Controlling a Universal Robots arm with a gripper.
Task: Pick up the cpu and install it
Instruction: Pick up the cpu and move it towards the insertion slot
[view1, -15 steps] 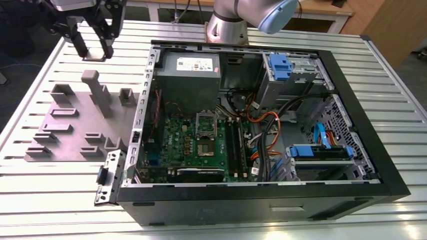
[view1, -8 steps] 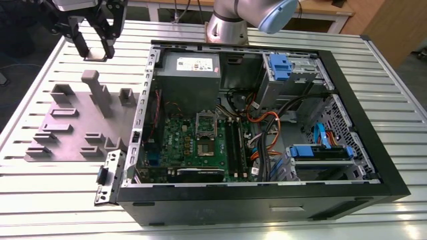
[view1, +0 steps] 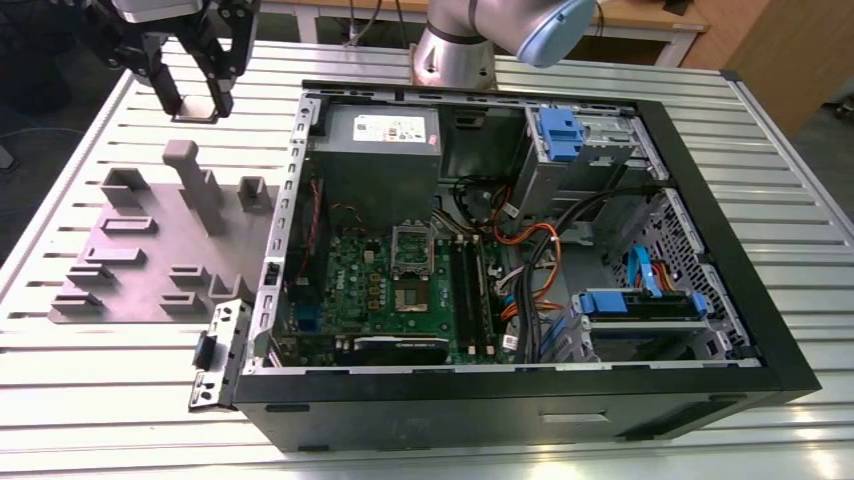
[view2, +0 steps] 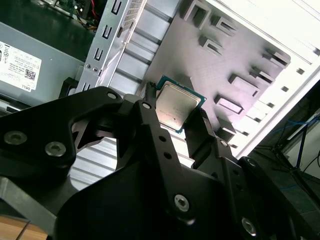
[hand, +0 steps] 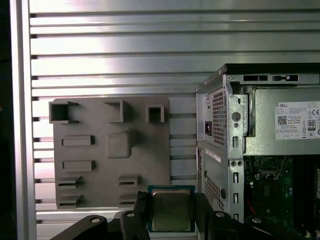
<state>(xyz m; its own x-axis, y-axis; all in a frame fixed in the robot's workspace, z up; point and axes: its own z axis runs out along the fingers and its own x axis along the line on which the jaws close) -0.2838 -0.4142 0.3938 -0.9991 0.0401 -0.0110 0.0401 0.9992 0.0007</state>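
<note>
Within the pincer (hand: 171, 212), the cpu (hand: 171, 207).

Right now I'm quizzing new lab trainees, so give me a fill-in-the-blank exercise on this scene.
1. The pincer is shut on the ____.
2. Inside the open case lies a ____ board.
3. The plate sits on the exterior view's ____ of the case.
Missing words: cpu; green; left.
</note>
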